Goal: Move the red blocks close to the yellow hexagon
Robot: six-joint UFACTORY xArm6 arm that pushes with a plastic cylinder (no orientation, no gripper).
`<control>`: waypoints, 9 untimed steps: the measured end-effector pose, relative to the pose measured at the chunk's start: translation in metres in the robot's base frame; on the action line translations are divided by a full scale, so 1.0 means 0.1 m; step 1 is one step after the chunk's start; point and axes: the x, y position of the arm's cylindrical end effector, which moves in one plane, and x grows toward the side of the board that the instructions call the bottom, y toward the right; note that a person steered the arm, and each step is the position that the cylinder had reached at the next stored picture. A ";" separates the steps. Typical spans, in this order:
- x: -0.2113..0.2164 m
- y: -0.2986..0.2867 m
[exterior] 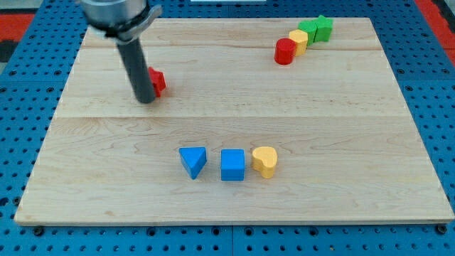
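Wooden board (234, 107) fills most of the view, lying on a blue pegboard (28, 50). The arm carries no pincer, so there is nothing to be apart or together; it ends in a dark rod whose tip (146, 101) rests on the board at about 10 o'clock from the centre.

Just at 2 o'clock from the tip sits a red block (157, 81), partly hidden by the rod and touching it or very nearly so; its shape cannot be made out.

Far off at 2 o'clock on the board, 4 blocks run in a tight diagonal line: a red cylinder (285, 51) lowest, then the yellow hexagon (298, 40) touching it, then a green block (308, 31) and a green star (323, 28). So 1 red piece is against the hexagon and the other is well apart from it.

At 6 o'clock from the centre, 3 blocks stand in a row: a blue triangle (193, 161), a blue cube (232, 165) and a yellow heart (264, 161), the cube and heart almost touching.
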 end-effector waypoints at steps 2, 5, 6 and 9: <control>-0.38 -0.35; -1.08 1.23; -0.67 0.39; -1.00 1.55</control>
